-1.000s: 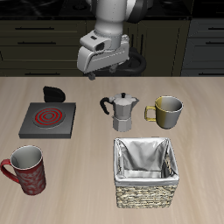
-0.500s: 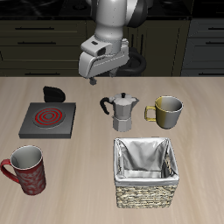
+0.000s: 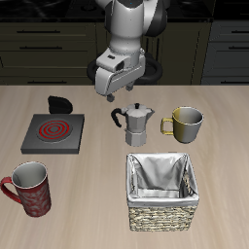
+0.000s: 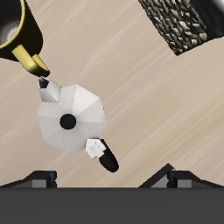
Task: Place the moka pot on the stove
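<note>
The moka pot (image 3: 138,124), faceted silver with a black handle and lid knob, stands upright on the table between the stove and a metallic mug. The stove (image 3: 53,133) is a dark square plate with a red coil and a black knob block at its back edge. My gripper (image 3: 118,92) hangs open and empty above the table, just behind and above the pot, touching nothing. The wrist view looks down on the pot (image 4: 68,118) and its handle (image 4: 102,153); both of my fingertips (image 4: 39,180) show at the frame's edge.
A metallic mug with an olive handle (image 3: 185,122) stands beside the pot, also in the wrist view (image 4: 19,35). A wicker basket with a grey cloth liner (image 3: 160,208) sits in front of the pot. A red mug (image 3: 29,188) stands near the front edge.
My gripper has come down and moved slightly toward the moka pot, turning a little. The pot, stove, mugs and basket have not moved.
</note>
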Available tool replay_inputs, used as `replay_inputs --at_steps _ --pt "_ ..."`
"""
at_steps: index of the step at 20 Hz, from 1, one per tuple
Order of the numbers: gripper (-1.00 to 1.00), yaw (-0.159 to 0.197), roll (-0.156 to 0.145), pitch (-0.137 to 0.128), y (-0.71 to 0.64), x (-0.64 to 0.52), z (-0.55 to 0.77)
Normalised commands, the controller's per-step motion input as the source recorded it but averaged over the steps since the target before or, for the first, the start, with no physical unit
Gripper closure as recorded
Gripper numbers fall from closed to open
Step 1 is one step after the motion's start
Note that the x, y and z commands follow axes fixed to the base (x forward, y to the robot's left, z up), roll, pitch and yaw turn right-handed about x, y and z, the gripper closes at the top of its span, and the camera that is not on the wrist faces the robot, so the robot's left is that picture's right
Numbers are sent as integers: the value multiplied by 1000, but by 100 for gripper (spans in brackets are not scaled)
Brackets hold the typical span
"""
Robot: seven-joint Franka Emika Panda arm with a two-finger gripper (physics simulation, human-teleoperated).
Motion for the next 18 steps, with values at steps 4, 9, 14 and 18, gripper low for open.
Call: replay_inputs --at_steps 4,9,14,18 --pt "-100 60 23 13 182 -116 -207" --pt "-100 70 26 6 105 -74 -174" --pt "-100 42 15 15 43 -106 -196" --pt "-100 42 -7 13 -91 -177 -217"
